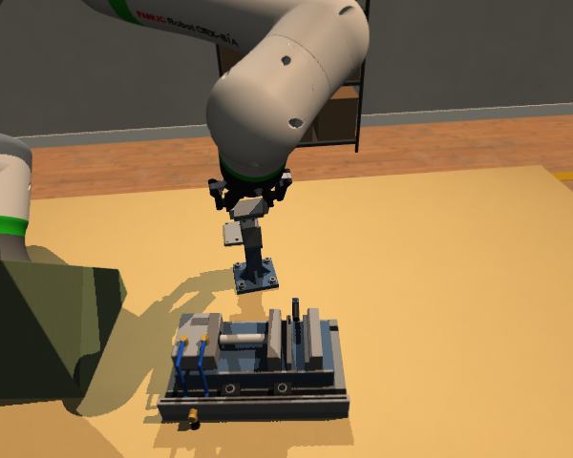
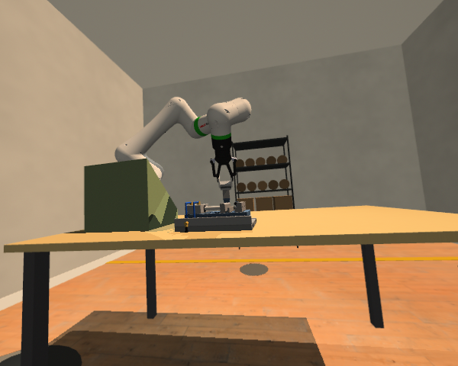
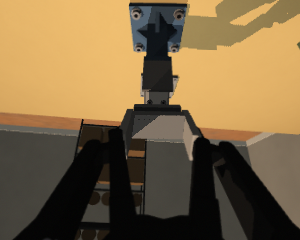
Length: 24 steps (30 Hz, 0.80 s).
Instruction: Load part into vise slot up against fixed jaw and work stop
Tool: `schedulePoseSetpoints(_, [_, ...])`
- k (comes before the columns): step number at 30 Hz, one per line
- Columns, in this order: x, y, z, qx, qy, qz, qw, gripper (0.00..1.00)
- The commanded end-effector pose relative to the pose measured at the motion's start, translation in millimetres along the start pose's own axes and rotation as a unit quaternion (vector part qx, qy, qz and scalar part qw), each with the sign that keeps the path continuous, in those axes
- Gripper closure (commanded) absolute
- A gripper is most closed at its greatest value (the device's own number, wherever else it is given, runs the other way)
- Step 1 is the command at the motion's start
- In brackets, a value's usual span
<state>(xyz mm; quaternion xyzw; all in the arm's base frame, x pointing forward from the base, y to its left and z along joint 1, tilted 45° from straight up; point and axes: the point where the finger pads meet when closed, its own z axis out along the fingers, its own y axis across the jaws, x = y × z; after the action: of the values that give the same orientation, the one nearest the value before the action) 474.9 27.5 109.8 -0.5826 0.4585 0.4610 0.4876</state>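
Note:
My gripper (image 1: 248,196) is shut on the part (image 1: 248,208), a grey block, and holds it just above the dark V-block (image 1: 251,240), which stands on a post with a blue base plate (image 1: 255,277). In the wrist view the part (image 3: 160,127) sits between the two black fingers, with the V-block (image 3: 159,75) below it. I cannot tell which way the part's slot faces. The small grey infeed plate (image 1: 233,233) lies just left of the V-block. The vise (image 1: 257,360) stands open nearer the camera, with the fixed jaw (image 1: 315,340) on the right and the black work stop (image 1: 295,309) at its far end.
The air cylinder (image 1: 198,341), with blue hoses, pushes the moving jaw (image 1: 275,340) from the left. A green robot pedestal (image 1: 40,330) stands at the table's left. A black shelf rack (image 2: 262,173) stands behind the table.

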Motion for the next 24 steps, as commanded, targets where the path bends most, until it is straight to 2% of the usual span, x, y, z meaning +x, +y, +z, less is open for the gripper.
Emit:
schedulePoseSetpoints(1, [-0.7, -0.1, -0.1, 0.0, 0.014, 0.0, 1.0, 1.0])
schedulePoseSetpoints(6, [-1.8, -0.1, -0.1, 0.0, 0.035, 0.0, 0.999, 1.0])
schedulePoseSetpoints(8, [-1.8, -0.1, -0.1, 0.0, 0.035, 0.0, 0.999, 1.0])
schedulePoseSetpoints(24, [-5.9, -0.1, 0.5, 0.0, 0.115, 0.0, 0.993, 1.0])
